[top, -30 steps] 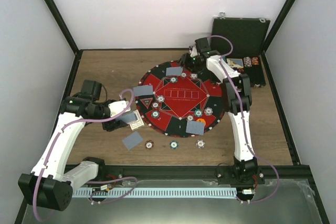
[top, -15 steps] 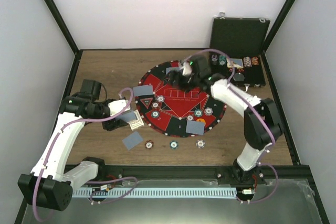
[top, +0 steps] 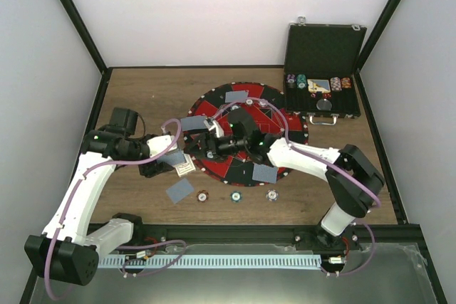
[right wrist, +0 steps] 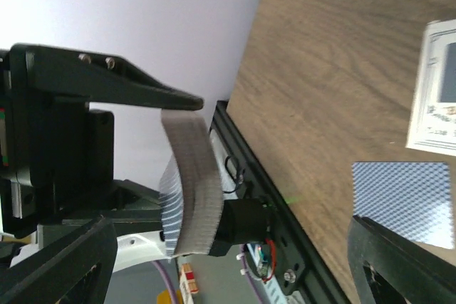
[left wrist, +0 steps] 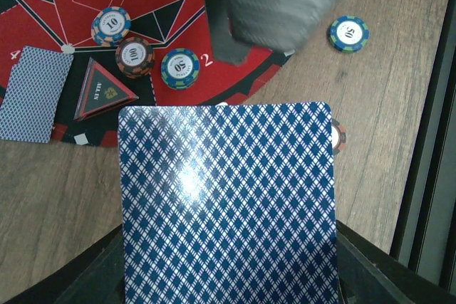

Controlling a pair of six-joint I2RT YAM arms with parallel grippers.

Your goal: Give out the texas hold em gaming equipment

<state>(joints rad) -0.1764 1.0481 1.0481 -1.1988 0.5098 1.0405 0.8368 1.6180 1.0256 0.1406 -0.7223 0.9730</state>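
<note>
My left gripper (top: 173, 161) (left wrist: 228, 282) is shut on a deck of blue-backed playing cards (left wrist: 226, 204) at the mat's left edge. In the right wrist view the deck (right wrist: 191, 183) shows edge-on. My right gripper (top: 202, 144) (right wrist: 228, 265) stands open right beside that deck, with nothing between its fingers. On the red-and-black mat (top: 288, 123) lie single cards (top: 236, 95) (top: 194, 123) (top: 264, 173), striped chips (left wrist: 111, 25) (left wrist: 135, 56) (left wrist: 180, 68) and the black triangular marker (left wrist: 103, 92). Another card (top: 179, 190) lies on the wood.
Three chips (top: 203, 195) (top: 236, 196) (top: 271, 194) lie in a row on the wood before the mat. A white face-up card (top: 185, 166) lies under the left gripper. The open black case (top: 324, 69) with chip stacks stands at the back right.
My right arm swung from the mat's far side near the case across to the left gripper's deck, and its jaws opened. The left arm stayed still.
</note>
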